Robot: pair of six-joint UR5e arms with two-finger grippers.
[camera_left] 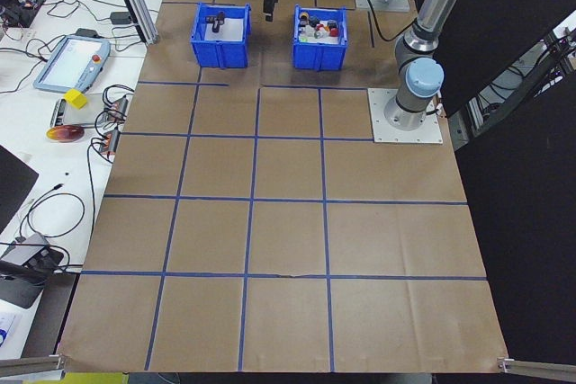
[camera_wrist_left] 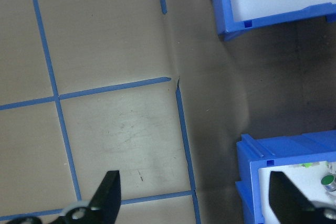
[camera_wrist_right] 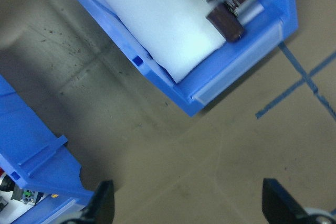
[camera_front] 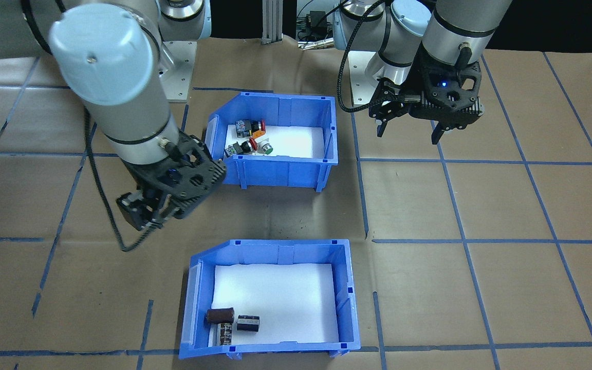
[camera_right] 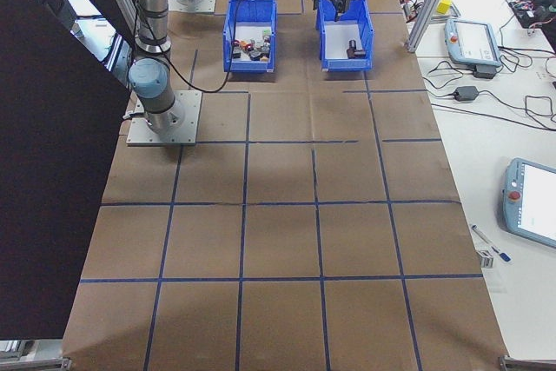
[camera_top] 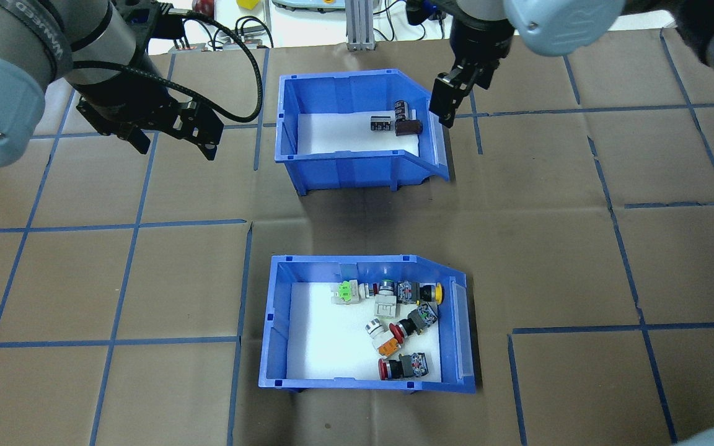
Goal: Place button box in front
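holding coloured switches (blue button box (camera_top: 366, 331))

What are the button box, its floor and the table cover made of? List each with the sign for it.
Button box: looks like moulded blue plastic, slightly glossy; ribbed walls and a thick rim point to that.
Its floor: seemingly white foam sheet, matte and bright, though it could be paper.
Table cover: apparently brown kraft paper, matte, with creases and scuffs, gridded with blue tape.

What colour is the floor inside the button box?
White, under the switches of the button box; the overhead exterior view shows it best.
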